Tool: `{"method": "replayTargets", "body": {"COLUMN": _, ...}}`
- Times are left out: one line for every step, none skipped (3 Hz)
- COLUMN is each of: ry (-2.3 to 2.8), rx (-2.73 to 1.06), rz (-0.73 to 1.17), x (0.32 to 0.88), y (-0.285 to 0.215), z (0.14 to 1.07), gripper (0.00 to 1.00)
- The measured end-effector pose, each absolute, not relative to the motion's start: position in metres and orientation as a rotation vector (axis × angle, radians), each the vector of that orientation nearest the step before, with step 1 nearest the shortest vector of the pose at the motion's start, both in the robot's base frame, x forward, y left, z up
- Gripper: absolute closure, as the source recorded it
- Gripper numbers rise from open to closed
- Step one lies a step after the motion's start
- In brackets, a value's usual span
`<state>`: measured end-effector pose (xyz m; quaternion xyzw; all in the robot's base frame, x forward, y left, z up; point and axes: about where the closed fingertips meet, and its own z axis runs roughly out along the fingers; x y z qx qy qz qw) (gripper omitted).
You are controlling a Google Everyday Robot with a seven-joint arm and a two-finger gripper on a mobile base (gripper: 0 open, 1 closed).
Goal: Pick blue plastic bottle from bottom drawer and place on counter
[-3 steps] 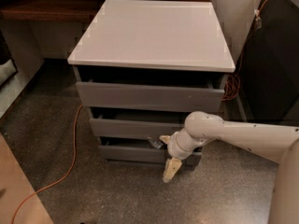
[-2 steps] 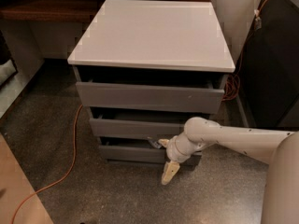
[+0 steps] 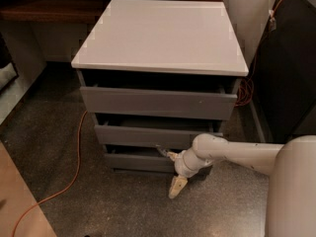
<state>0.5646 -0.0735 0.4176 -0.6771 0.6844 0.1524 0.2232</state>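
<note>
Floor dark grey with tiny specks. Grey cabinet stands on it, white counter as its top, bottom drawer just above floor. Orange cable lies on floor left of cabinet (it curls away to lower left corner). Gripper low, right in front of bottom drawer, fingers spread apart, one finger pointing down close to floor.
</note>
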Motion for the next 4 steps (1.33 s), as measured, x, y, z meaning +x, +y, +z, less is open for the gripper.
{"method": "replayTargets", "body": {"ry": 1.874, "rx": -1.863, "rz": 0.393, "x": 0.582, "y": -0.073, "z": 0.386, "gripper": 0.0}}
{"method": "replayTargets", "body": {"ry": 1.881, "rx": -1.831, "rz": 0.411, "x": 0.62, "y": -0.089, "z": 0.34, "gripper": 0.0}}
{"method": "replayTargets", "body": {"ry": 1.881, "rx": -1.831, "rz": 0.411, "x": 0.62, "y": -0.089, "z": 0.34, "gripper": 0.0}}
{"method": "replayTargets", "body": {"ry": 1.892, "rx": -1.822, "rz": 0.416, "x": 0.622, "y": -0.089, "z": 0.322, "gripper": 0.0}}
